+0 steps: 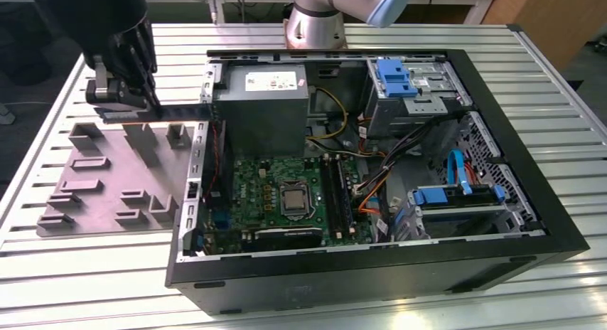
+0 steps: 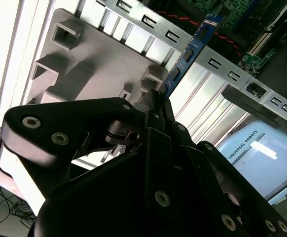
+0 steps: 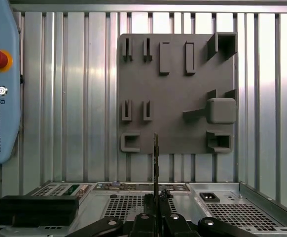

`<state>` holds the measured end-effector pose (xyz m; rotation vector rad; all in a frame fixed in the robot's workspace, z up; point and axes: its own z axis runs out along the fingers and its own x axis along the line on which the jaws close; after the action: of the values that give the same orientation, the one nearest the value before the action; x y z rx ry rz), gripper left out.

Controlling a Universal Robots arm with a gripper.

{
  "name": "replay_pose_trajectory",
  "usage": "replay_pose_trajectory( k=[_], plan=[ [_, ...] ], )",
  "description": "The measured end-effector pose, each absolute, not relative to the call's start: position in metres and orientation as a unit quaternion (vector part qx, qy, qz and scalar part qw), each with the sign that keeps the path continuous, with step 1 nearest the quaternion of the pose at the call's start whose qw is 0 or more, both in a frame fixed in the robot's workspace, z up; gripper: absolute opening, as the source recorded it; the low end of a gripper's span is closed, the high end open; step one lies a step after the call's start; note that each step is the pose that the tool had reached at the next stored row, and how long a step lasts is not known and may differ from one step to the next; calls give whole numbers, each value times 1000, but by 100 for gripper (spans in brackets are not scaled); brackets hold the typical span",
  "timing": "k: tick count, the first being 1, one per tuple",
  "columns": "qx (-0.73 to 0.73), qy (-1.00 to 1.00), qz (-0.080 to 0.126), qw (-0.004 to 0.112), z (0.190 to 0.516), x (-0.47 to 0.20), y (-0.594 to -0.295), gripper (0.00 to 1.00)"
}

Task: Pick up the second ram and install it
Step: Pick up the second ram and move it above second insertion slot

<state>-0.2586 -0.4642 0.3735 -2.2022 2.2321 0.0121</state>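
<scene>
At pincer [image 1: 121, 106]: clamped on one end of second ram [image 1: 175, 114], strip level and standing on edge.
Second ram: aloft over tray [image 1: 109, 175] case-side edge, free end just beside case [image 1: 379, 273] wall.
Carry: probably best with a firm, square hold, clear of case rim.

Second wrist view: the held end of the second ram [image 2: 188, 52] is hidden between the fingers of the gripper [image 2: 155, 106], and the gripper body is cut off by the picture's edge. First wrist view: second ram [image 3: 156, 153] is edge-on, a thin line, chips too small to tell. The pendant [image 3: 0, 84] and computer case [image 3: 232, 205] are cut by the frame. Exterior view: arm [image 1: 318, 20] is cut off at the top edge.
</scene>
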Motion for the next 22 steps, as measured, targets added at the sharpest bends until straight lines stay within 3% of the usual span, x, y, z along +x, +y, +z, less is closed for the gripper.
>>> replay_pose_trajectory(
  k=[22],
  plan=[
    [-702,712,4,3,373,-239,-464,14]
  ],
)
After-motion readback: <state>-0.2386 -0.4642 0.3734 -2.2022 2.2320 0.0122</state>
